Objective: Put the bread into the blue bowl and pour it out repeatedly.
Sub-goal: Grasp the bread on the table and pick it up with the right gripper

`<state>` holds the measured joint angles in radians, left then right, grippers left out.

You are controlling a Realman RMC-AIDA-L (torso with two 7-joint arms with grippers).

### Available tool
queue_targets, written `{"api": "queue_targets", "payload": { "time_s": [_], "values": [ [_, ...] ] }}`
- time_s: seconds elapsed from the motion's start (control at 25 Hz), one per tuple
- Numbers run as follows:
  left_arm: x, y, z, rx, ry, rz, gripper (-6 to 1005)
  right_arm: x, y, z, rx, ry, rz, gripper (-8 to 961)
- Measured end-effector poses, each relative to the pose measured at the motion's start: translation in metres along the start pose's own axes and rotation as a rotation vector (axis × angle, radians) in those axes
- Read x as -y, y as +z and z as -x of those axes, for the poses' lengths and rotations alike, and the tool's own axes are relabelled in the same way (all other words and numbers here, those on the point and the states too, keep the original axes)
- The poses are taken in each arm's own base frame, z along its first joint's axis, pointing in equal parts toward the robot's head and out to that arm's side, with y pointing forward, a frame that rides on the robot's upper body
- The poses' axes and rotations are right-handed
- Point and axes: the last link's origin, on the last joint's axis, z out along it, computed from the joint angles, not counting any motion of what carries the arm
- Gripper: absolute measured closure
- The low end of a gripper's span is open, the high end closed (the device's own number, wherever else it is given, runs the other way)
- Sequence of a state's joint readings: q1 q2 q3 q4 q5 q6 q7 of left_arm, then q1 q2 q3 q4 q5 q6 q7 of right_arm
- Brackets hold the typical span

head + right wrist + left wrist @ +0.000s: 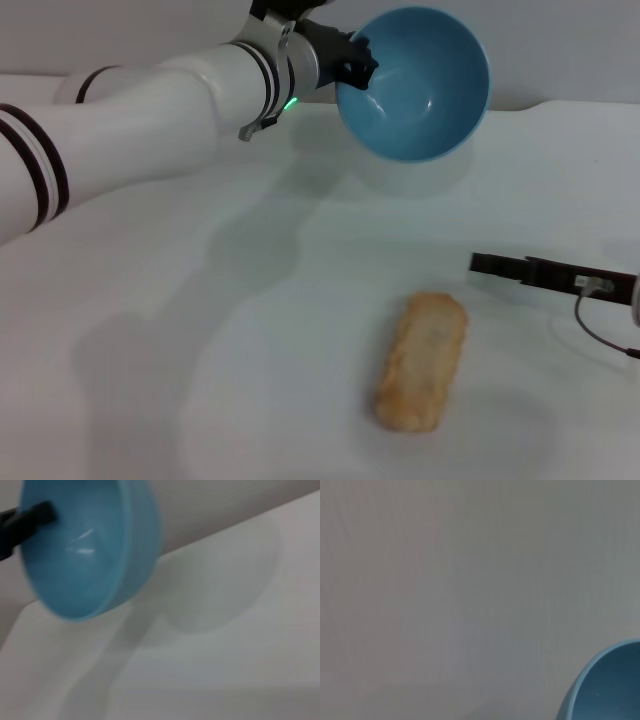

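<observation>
Left gripper (355, 68) fingers clamp the round light-blue bowl (420, 90) rim, tipped, empty. Tan elongated toy bread (422, 360) lies on white surface (200, 300), long axis near-far, nearer right gripper (500, 266); its fingers' state unclear.

Bowl (415, 85) raised at rear, above table (200, 300); bread (423, 361) on table, nearer, front.

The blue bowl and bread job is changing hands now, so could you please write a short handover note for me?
Left tool: shut on the blue bowl at its rim, held tipped above the table's far side, empty.
Right tool: low by the table's right edge, holding nothing.
Bread: lying flat on the white table, near side.
Done: bread poured out.
Left: reload the bread, pour again.
</observation>
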<state>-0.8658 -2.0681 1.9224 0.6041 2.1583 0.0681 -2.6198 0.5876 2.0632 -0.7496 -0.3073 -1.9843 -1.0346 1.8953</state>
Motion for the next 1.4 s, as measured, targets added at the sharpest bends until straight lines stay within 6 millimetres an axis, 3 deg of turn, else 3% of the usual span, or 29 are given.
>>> {"api": "queue_targets", "payload": {
  "time_s": [0.36, 1.16, 1.4],
  "values": [
    [-0.002, -0.001, 0.005, 0.006, -0.019, 0.004, 1001, -0.024, 0.017, -0.003, -0.136, 0.011, 0.058, 342],
    [-0.001, -0.002, 0.009, 0.008, -0.037, -0.001, 1001, -0.036, 0.030, -0.009, -0.263, -0.044, 0.045, 360],
    [-0.001, -0.002, 0.010, 0.012, -0.038, -0.001, 1000, -0.036, 0.028, -0.008, -0.263, -0.096, 0.053, 584]
  ]
}}
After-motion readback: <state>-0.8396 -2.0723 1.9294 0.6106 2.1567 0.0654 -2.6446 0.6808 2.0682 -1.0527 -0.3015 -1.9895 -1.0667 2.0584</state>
